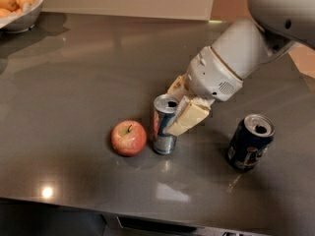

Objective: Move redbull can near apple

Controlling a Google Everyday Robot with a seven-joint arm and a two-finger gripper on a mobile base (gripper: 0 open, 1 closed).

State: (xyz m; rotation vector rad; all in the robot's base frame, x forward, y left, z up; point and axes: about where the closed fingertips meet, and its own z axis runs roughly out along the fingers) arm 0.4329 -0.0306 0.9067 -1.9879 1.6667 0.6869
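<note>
Claw (172, 113): opening at redbull can (162, 132); can tilted, just beside apple (129, 137) on desk (74, 82). Risk, as I judge: release while tilted topples can, which knocks apple rolling away.

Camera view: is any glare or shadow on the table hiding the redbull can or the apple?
Camera view: no; two bright reflections sit on the table near its front edge, clear of the apple and the redbull can. Camera view: soft shadows pool under both, and the gripper, opening at the can's upper part, covers its right side.
</note>
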